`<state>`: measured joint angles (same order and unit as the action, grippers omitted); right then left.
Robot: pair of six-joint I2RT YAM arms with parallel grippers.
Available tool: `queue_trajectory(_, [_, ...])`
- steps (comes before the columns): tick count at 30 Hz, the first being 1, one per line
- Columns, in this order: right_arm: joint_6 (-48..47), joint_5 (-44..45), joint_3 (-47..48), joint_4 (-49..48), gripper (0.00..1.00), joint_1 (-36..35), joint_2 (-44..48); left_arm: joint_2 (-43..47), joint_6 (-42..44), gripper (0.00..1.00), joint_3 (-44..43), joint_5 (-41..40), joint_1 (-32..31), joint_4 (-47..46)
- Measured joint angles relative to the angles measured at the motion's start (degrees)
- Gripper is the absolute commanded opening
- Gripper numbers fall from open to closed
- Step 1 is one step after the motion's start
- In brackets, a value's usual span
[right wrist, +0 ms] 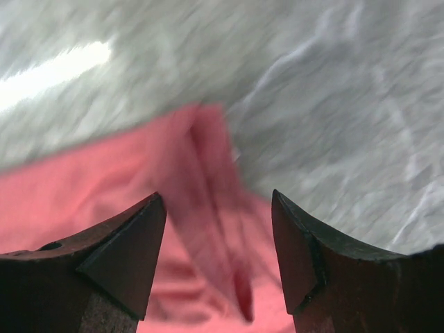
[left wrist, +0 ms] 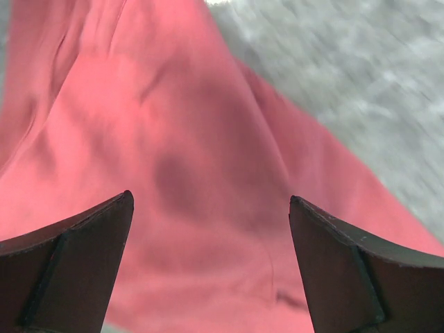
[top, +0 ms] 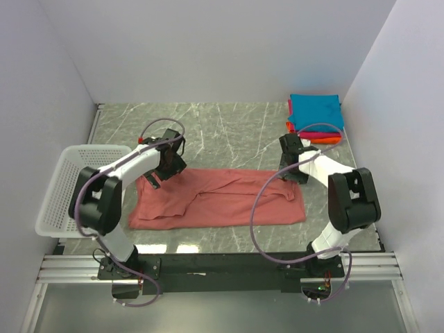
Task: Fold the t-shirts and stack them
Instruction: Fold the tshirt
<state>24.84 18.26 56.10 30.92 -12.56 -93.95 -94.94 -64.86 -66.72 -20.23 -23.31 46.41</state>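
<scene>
A salmon t-shirt (top: 222,201) lies spread lengthwise across the middle of the marble table, wrinkled and partly folded along its length. My left gripper (top: 152,182) hovers over the shirt's left upper corner. In the left wrist view this gripper (left wrist: 210,197) is wide open, with only salmon cloth (left wrist: 173,125) beneath the gap. My right gripper (top: 286,173) sits over the shirt's right upper corner. In the right wrist view it (right wrist: 217,194) stands open above a creased edge of the shirt (right wrist: 104,180), holding nothing. A stack of folded t-shirts (top: 316,111), teal on top of magenta and orange, rests at the back right.
A white mesh basket (top: 69,187) stands at the left table edge, beside the left arm. White walls close in the left, back and right sides. Bare marble (top: 229,132) lies behind the shirt, and the arm bases' rail (top: 222,267) runs along the near edge.
</scene>
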Motion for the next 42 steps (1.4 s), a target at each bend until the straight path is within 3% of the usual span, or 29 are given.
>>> queue_trajectory(9, [2.6, 1.7, 3.4, -0.1, 0.68, 12.1, -4.8, -5.4, 3.3, 0.99, 3.4, 2.9, 5.4, -6.0])
queue_trajectory(15, [1.6, -13.2, -2.7, -3.8, 0.68, 21.4, 1.3, -5.6, 4.5, 0.99, 3.4, 3.9, 5.4, -7.4])
queue_trajectory(22, [-2.4, -28.0, -4.0, -7.3, 0.68, 21.7, 10.0, -11.1, 7.2, 1.00, -3.0, 3.4, 5.6, -4.8])
queue_trajectory(26, [-3.7, -31.4, -5.4, -8.7, 0.68, 19.4, 13.0, -17.9, 9.2, 0.99, -12.2, 2.4, 5.8, -3.7])
queue_trajectory(34, [-3.5, -32.5, -8.7, -9.6, 0.68, 4.5, 12.4, -38.7, 16.3, 0.99, -45.3, 1.9, 5.8, 0.0])
queue_trajectory(38, [-2.5, -32.5, -12.4, -10.3, 0.68, 0.1, 11.2, -45.8, 20.3, 0.99, -57.4, 5.6, 5.8, -2.3])
queue_trajectory(42, [-1.1, -32.9, -16.0, -11.2, 0.68, -4.5, 12.1, -49.9, 23.3, 0.99, -63.2, 12.7, 5.8, -10.0])
